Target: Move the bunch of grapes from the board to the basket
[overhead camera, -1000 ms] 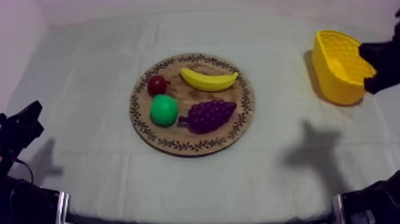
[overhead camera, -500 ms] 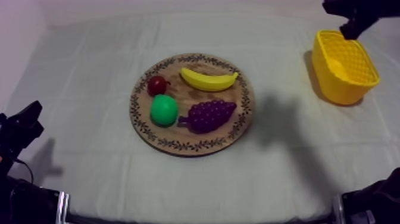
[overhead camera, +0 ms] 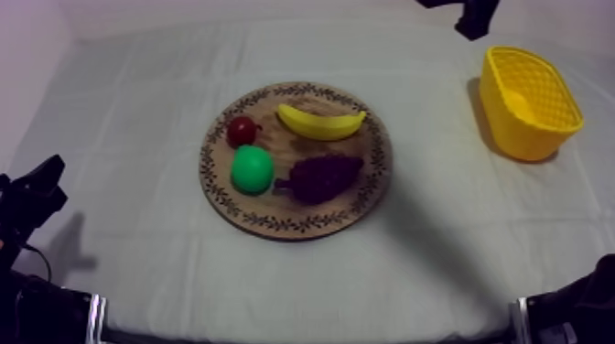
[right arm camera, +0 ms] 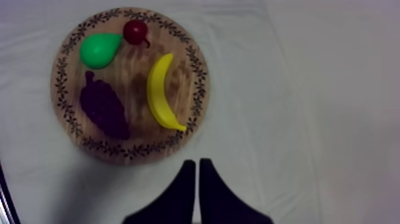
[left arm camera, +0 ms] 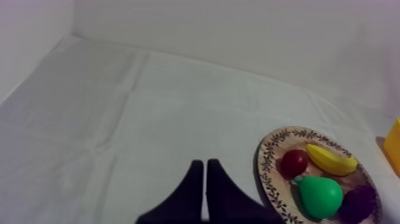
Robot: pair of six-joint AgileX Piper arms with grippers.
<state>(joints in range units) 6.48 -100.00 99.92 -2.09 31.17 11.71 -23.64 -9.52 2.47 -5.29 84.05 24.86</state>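
Observation:
The purple bunch of grapes (overhead camera: pixel 322 177) lies on the round wooden board (overhead camera: pixel 302 227), front right of its middle, in the arm's shadow. In the right wrist view the grapes (right arm camera: pixel 104 107) lie on the board (right arm camera: pixel 134 77) beside the banana (right arm camera: pixel 161 92). My right gripper (right arm camera: pixel 197 164) is shut on nothing, high above the cloth just off the board's rim. My right arm (overhead camera: pixel 469 14) comes in at the table's back, left of the yellow basket (overhead camera: pixel 529 101). My left gripper (left arm camera: pixel 202 164) is shut and empty, resting at the left (overhead camera: pixel 37 194), well away from the board (left arm camera: pixel 266 173).
A banana (overhead camera: pixel 320 122), a green pear (overhead camera: pixel 252 169) and a small red fruit (overhead camera: pixel 242 130) share the board with the grapes. The basket stands at the right side, tilted, with nothing visible inside. Bare cloth lies between board and basket.
My right arm has swung from over the basket up and leftward along the table's back. Its shadow has moved left onto the grapes. The left arm and the fruit have stayed put.

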